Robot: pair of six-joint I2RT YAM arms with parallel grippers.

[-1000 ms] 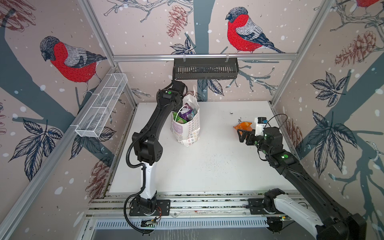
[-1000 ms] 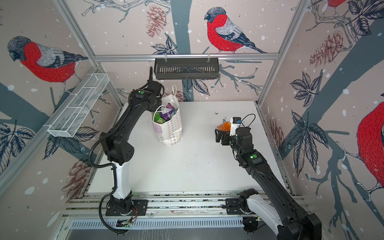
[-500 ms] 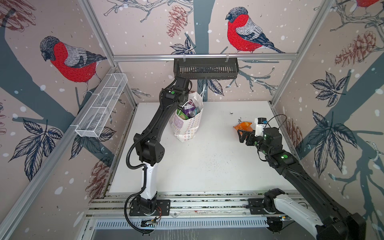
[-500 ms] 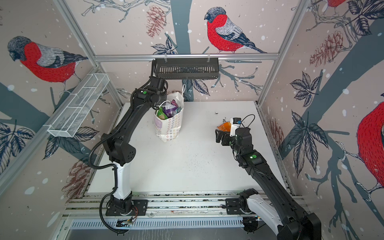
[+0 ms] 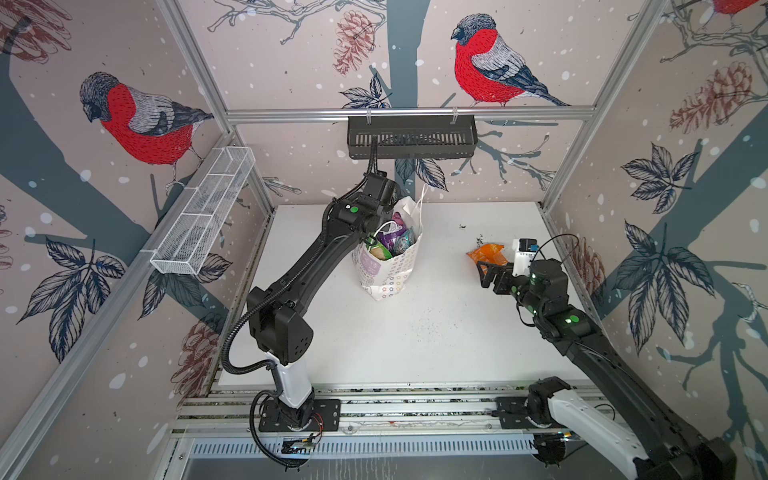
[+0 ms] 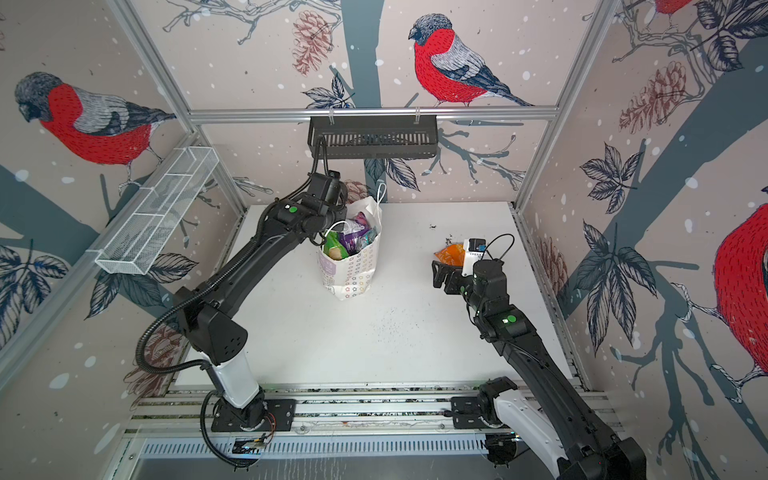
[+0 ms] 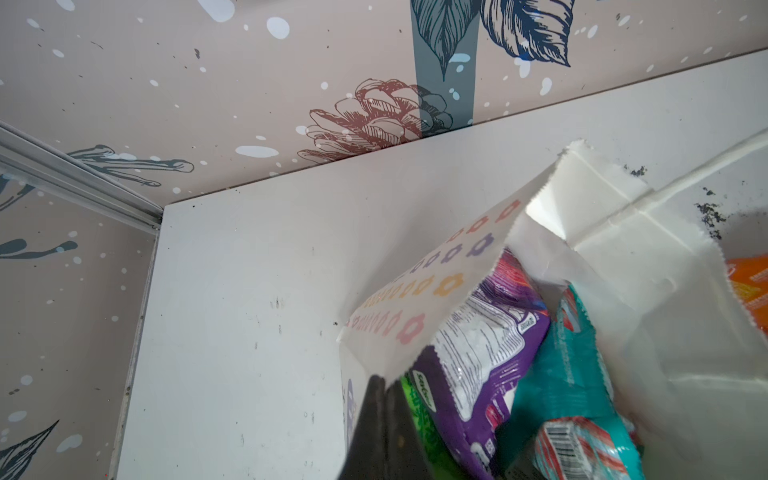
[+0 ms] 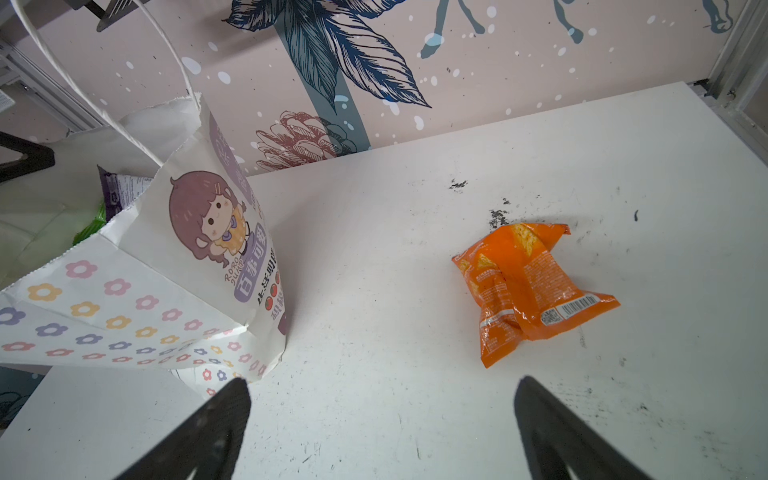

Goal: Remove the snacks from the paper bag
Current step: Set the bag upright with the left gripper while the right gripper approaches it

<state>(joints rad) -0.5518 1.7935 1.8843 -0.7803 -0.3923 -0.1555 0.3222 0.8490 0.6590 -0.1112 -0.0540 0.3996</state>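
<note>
the paper bag (image 5: 390,270), mid-frame in both top views, is pinched at its rim by the pressed-together left gripper (image 7: 382,432), with purple, teal and green snacks (image 7: 490,345) inside. an orange packet (image 8: 528,286) lies right of it. the spread right gripper (image 8: 382,384) is best guided into the held-open mouth, one packet taken.

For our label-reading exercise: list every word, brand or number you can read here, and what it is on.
"RORO JUKU" (roughly): paper bag, beside its cartoon girl.
Bag's purple panel: Chinese characters, not surely readable.
Orange packet: barcode and print, too small.
Purple packet: print blurred.
</note>
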